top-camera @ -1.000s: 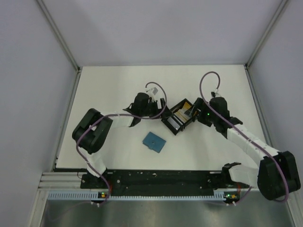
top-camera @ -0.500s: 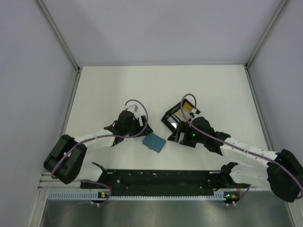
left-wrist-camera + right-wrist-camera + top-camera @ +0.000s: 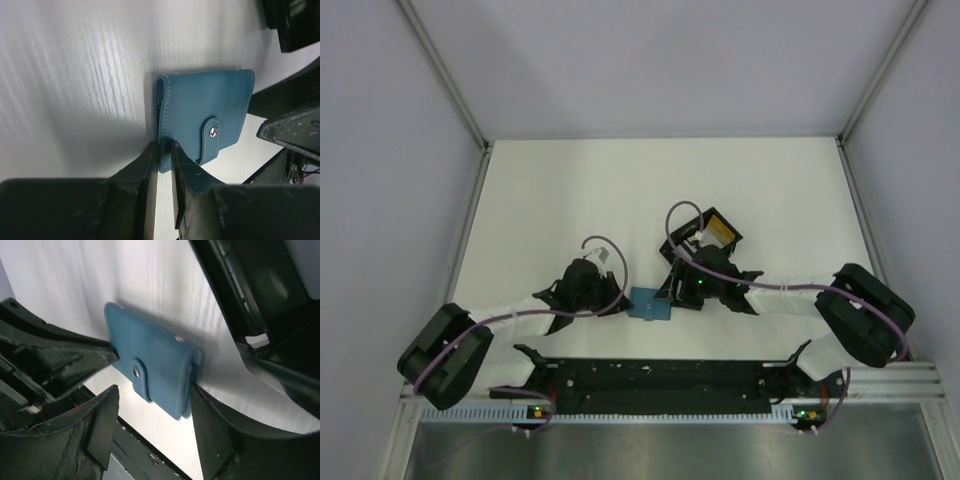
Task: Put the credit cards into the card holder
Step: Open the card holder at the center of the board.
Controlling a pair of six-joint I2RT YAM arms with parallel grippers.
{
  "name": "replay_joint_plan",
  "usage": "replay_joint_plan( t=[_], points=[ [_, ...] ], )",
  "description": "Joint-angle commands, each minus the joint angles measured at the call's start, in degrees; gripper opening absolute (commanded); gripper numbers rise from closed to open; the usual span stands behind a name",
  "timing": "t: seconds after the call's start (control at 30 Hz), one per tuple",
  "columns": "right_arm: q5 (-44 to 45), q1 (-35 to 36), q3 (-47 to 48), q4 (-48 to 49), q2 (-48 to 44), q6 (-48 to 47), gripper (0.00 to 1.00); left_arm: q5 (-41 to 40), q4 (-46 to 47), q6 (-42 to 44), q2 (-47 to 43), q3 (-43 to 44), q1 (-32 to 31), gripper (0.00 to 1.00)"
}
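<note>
L gripper point(image 3: 162, 148) is clenched on the near edge of the card holder point(image 3: 202, 107), a shallow pinch by one corner. Holder lies flat on table point(image 3: 75, 75), folded, snap tab point(image 3: 212, 134) done up, body stretching away ahead of L fingertips. R gripper point(image 3: 153, 393) sits at the opp. end with jaws parted, straddling the holder. One finger is against its edge, the other has a gap, so not clamped as far as I can see. Credit cards point(image 3: 719, 228) are in the black tray point(image 3: 733, 238), just behind R wrist. Only the orange one is clear.

Risks, my read:
- L hold is thin and off-centre, so the holder could pivot or slip out when R tugs.
- R spans only the holder's end, not the tab, so closing may squeeze it shut instead of popping the snap.
- Grippers are v. close and fingers could knock together.
- R wrist is near the tray, so a swing back could shove it and scatter the cards.
</note>
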Motion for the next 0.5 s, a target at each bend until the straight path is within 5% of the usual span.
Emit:
replay_joint_plan(
  t=[0.0,0.17,0.3,0.4,0.47],
  points=[
    [-0.11,0.74,6.21,0.52,3.41,-4.05,0.58,0.06,0.77,-3.06,-1.02,-3.18,-2.61,0.23],
    [-0.91,0.74,8.15,-0.90,6.67,-6.08,0.58,-1.43,2.26,-4.47,-2.86,-4.68,-2.79,0.62],
    [-1.17,0.74,7.89,-1.34,7.99,-7.40,0.49,-0.29,5.16,-4.73,-3.04,-4.94,-2.79,0.53],
    [-0.56,0.74,8.49,-3.08,7.82,-10.47,0.43,0.59,6.31,-5.08,-2.51,-4.95,-2.87,0.25],
    [0.84,0.83,10.16,-6.42,6.42,-14.41,0.49,-0.02,4.91,-5.61,-2.51,-5.12,-2.79,0.18]
  ],
)
